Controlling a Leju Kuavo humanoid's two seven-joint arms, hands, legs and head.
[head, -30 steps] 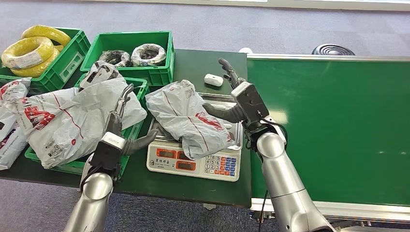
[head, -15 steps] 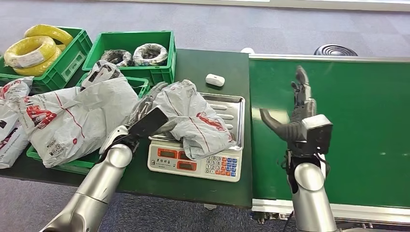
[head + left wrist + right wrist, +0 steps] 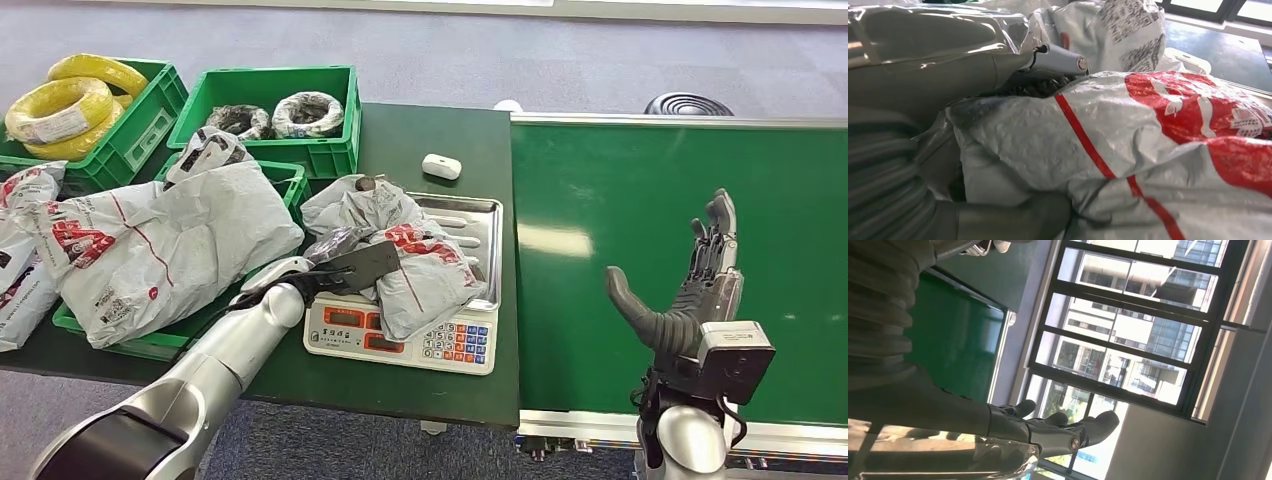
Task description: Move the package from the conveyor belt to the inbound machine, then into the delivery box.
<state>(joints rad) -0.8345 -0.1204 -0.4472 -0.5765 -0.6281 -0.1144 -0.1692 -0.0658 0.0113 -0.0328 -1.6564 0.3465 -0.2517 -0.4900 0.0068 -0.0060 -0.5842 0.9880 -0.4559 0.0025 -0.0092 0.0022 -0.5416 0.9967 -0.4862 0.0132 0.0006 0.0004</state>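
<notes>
The grey package (image 3: 400,255) lies on the scale (image 3: 405,335) near the table's (image 3: 430,135) front edge, the left hand (image 3: 345,268) closed around it; the right hand (image 3: 690,290) hovers over the conveyor belt (image 3: 600,180), fingers spread, holding nothing.

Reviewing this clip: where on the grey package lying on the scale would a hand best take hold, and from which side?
Probably the bunched near-left end of the package, approached from the robot's left, where the left hand is. That end overhangs the scale tray, and the soft film gathers easily.
</notes>
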